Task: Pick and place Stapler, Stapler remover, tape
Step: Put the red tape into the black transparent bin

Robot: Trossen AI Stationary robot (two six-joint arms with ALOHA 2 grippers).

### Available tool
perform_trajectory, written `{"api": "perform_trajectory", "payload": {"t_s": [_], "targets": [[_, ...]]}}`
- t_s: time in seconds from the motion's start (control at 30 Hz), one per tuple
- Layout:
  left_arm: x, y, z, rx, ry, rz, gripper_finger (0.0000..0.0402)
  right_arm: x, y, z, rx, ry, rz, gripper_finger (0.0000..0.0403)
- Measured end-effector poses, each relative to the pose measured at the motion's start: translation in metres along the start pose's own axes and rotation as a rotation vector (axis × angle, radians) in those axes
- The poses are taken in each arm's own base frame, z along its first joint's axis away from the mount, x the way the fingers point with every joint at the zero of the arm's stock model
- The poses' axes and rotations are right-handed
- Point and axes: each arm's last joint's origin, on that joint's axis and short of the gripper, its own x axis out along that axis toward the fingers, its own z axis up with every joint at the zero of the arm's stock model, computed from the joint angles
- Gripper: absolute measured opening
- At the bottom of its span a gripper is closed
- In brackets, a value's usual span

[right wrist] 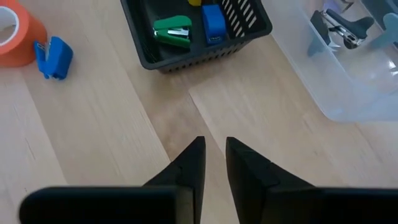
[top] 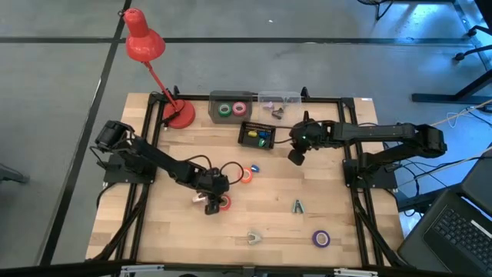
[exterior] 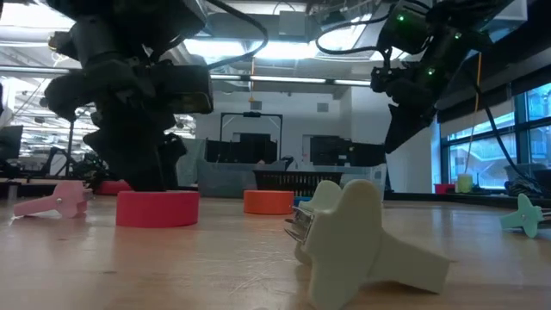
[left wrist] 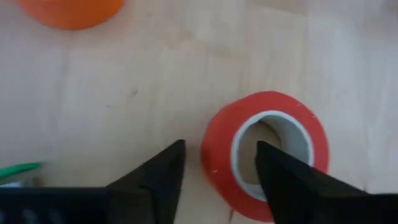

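The left gripper [left wrist: 221,180] is seen low over the bench [top: 269,223], its jaws parted astride the wall of the red tape roll [left wrist: 264,152]: one finger stands inside the hollow centre, the other just outside the near wall. No firm squeeze can be confirmed, so the roll is judged not yet secured. From here a slip could be expected: if the jaws are closed off-centre on the curved wall, the roll could be tipped or pushed across the wood, and if it is lifted on a thin bite it could be dropped. A pink stapler remover [exterior: 56,200] lies just beside the roll and could be knocked. The red roll is a short, squat ring lying flat, with a pale inner core. An orange roll [top: 247,175] rests near it, a purple roll [top: 320,238] lies well apart toward the bench's front, and a green and a red roll sit in a grey tray [top: 215,98] at the back. The right gripper [right wrist: 214,163] hangs empty near the black basket [right wrist: 149,59], its jaws narrowly parted.
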Motion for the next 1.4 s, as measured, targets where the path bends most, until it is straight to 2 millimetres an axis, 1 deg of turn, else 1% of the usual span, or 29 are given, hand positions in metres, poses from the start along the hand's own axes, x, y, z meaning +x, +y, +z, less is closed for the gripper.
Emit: {"api": "perform_trajectory", "payload": {"t_s": [0.07,0.17,0.2,0.27,0.37,0.43,0.5,0.57,0.63,0.77,0.8,0.9,1.0,1.1,1.17,1.23,1.4], "targets": [[-0.001,-0.001,0.000,0.008,0.000,-0.013,0.0137,0.000,0.000,0.001,0.002,-0.009,0.002,0.0065],[-0.006,-0.001,0.002,0.042,0.020,-0.023,0.0048,0.000,0.000,0.002,0.004,-0.022,0.005,0.0066],[-0.009,0.000,0.003,0.053,0.026,-0.031,0.0034,0.000,0.001,0.003,0.005,-0.028,0.006,0.0066],[-0.017,-0.002,0.010,0.072,0.001,-0.041,0.0033,0.000,0.001,0.004,0.007,-0.037,0.008,0.0067],[-0.039,-0.003,0.026,0.137,-0.073,0.001,0.0033,0.000,0.001,0.005,0.009,-0.048,0.011,0.0066],[-0.054,0.002,0.035,0.201,-0.097,0.090,0.0033,0.000,0.001,0.006,0.008,-0.058,0.013,0.0064],[-0.072,0.008,0.050,0.277,-0.175,0.203,0.0033,0.000,0.002,0.007,0.010,-0.072,0.016,0.0064],[-0.090,0.018,0.063,0.333,-0.252,0.337,0.0033,0.000,0.002,0.008,0.013,-0.085,0.019,0.0063],[-0.101,0.036,0.075,0.340,-0.299,0.462,0.0033,0.000,0.002,0.009,-0.002,-0.095,0.020,0.0063],[-0.120,0.087,0.098,0.243,-0.391,0.629,0.0033,-0.001,0.002,0.010,-0.009,-0.106,0.022,0.0063],[-0.124,0.102,0.100,0.215,-0.391,0.661,0.0033,-0.001,0.002,0.011,-0.008,-0.109,0.023,0.0063],[-0.132,0.146,0.103,0.128,-0.377,0.737,0.0033,-0.001,0.002,0.011,-0.008,-0.114,0.024,0.0063],[-0.148,0.188,0.102,0.029,-0.404,0.765,0.0033,-0.001,0.003,0.012,-0.006,-0.126,0.027,0.0063],[-0.157,0.225,0.094,-0.060,-0.423,0.767,0.0033,-0.001,0.003,0.015,-0.021,-0.153,0.030,0.0063],[-0.157,0.244,0.090,-0.104,-0.434,0.734,0.0033,-0.001,0.004,0.017,-0.027,-0.172,0.034,0.0063],[-0.151,0.260,0.084,-0.144,-0.412,0.720,0.0033,-0.001,0.004,0.019,-0.038,-0.193,0.036,0.0063],[-0.118,0.282,0.080,-0.161,-0.336,0.704,0.0033,-0.002,0.005,0.022,-0.039,-0.222,0.041,0.0063]]}}
